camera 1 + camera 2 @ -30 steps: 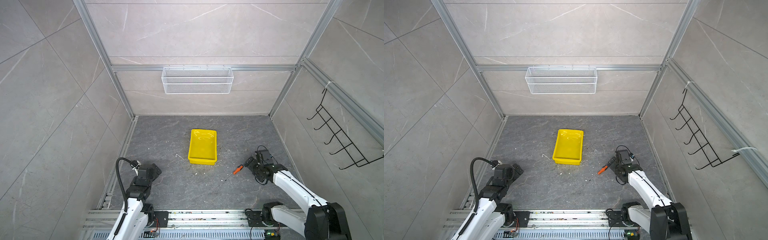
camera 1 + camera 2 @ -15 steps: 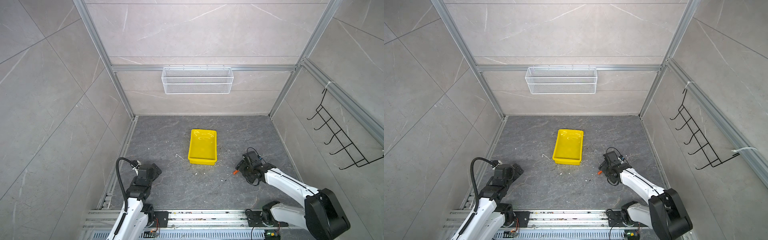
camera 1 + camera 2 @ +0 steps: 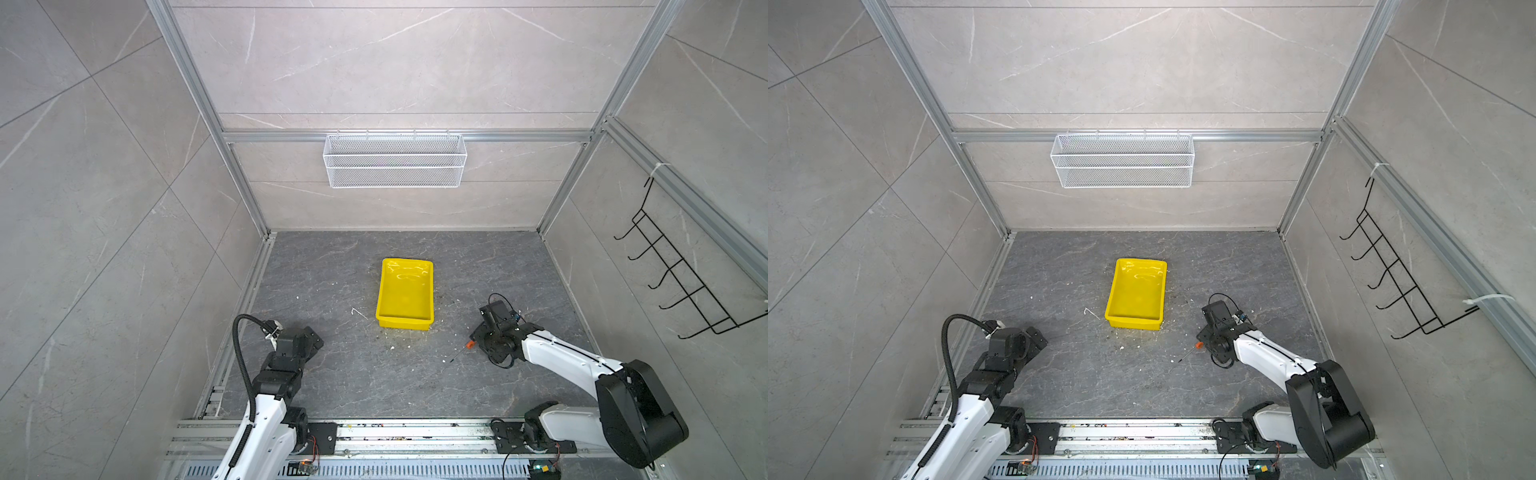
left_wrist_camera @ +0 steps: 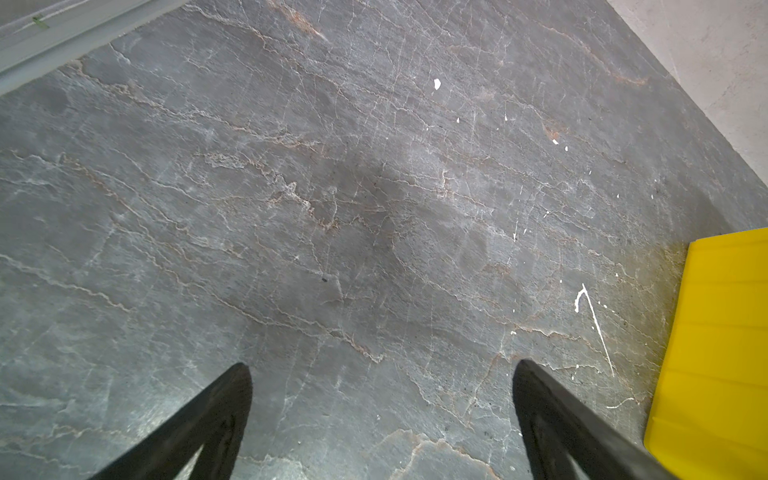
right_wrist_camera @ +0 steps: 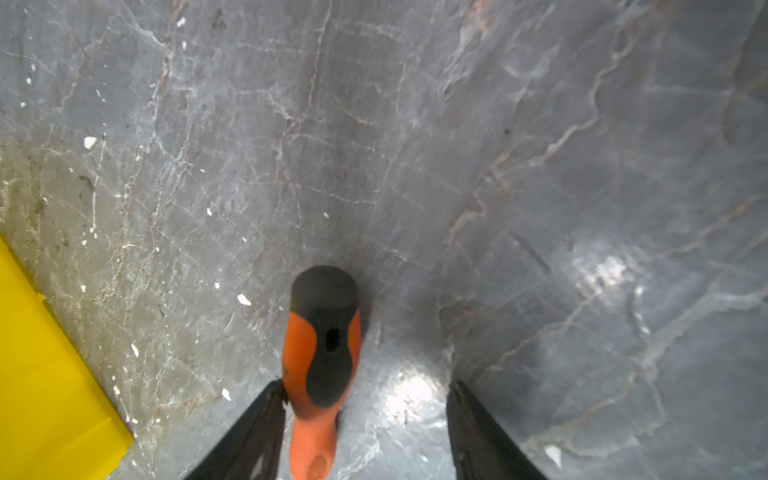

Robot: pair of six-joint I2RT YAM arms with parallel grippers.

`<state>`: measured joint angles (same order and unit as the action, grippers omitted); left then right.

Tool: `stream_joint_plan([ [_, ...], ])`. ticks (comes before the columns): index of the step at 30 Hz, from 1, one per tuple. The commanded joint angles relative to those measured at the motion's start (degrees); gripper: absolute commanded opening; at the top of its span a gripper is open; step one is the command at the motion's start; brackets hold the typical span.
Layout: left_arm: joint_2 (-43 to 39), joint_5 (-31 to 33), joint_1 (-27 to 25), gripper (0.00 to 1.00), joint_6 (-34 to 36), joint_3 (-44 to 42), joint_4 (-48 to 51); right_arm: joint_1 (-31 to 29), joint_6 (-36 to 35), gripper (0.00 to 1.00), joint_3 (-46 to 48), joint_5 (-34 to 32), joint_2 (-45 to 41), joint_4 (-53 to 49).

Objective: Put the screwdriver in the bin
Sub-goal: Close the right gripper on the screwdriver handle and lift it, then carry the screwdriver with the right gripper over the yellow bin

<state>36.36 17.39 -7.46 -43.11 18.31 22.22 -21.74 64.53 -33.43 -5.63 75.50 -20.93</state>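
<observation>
1. Screwdriver point(image 5: 320, 353) lies flat on the bench point(image 3: 353, 374), right of the yellow bin's point(image 3: 404, 325) near right corner, outside it.
2. Left gripper point(image 4: 380, 365): spread, empty, over the bench's near left part.
3. Right gripper point(image 5: 365, 384): spread astride the orange handle point(image 5: 297, 357), one finger point(image 5: 270, 411) touching, nothing pinched.
4. Likely light, stiff, rolls easily; pinch the grippy handle mid-length, not the thin shaft point(image 3: 459, 354).

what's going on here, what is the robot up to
The right gripper is down at the small orange-handled screwdriver lying on the grey stone surface, jaws open around its handle: one finger touches it, the other stands apart, so it is not gripped yet. The glossy yellow plastic bin sits empty nearby. The left gripper hovers open over that surface.
</observation>
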Motion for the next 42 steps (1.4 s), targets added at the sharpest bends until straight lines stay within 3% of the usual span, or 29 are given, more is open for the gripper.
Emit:
stream_joint_plan([
  [1, 0.2, -0.7, 0.0, 1.00, -0.1, 0.7, -1.8, -0.2, -0.7, 0.63, -1.8, -1.6, 2.6, -0.9],
  [5, 0.1, -0.7, 0.0, 1.00, 0.0, 0.7, -1.6, -0.2, -1.7, 0.59, -3.0, -1.9, 5.4, -0.5],
  [9, 0.0, -0.5, 0.0, 1.00, -0.2, 0.7, -1.7, -0.2, -2.1, 0.42, -4.0, -2.4, 6.8, -0.4],
  [13, 0.2, -0.4, 0.0, 1.00, -0.2, 0.6, -2.0, -0.2, -2.3, 0.15, -3.6, -2.5, 6.4, -0.5],
  [16, 0.6, -0.4, 0.0, 1.00, -0.1, 0.7, -2.3, -0.6, -4.2, 0.08, -3.6, -3.9, 4.7, -1.2],
  [22, 1.3, -1.1, 0.0, 1.00, 0.3, 1.0, -2.3, -3.1, -12.7, 0.06, -11.5, -13.7, 0.0, -8.1],
  [27, 1.0, -0.5, 0.0, 1.00, 0.0, 0.7, -2.9, -6.2, -18.3, 0.07, -23.1, -14.8, 2.0, -9.6],
  [32, 1.1, -0.6, 0.0, 1.00, 0.2, 0.7, -2.6, -9.1, -21.8, 0.08, -37.9, -9.1, 13.2, -8.1],
  [35, 0.9, -0.7, 0.0, 1.00, 0.4, 0.6, -2.8, -10.3, -22.9, 0.08, -49.4, -3.8, 24.4, -9.7],
  [42, 0.5, -1.0, 0.0, 1.00, 0.7, 0.6, -2.8, -13.3, -22.5, 0.08, -66.2, -2.9, 41.2, -13.8],
])
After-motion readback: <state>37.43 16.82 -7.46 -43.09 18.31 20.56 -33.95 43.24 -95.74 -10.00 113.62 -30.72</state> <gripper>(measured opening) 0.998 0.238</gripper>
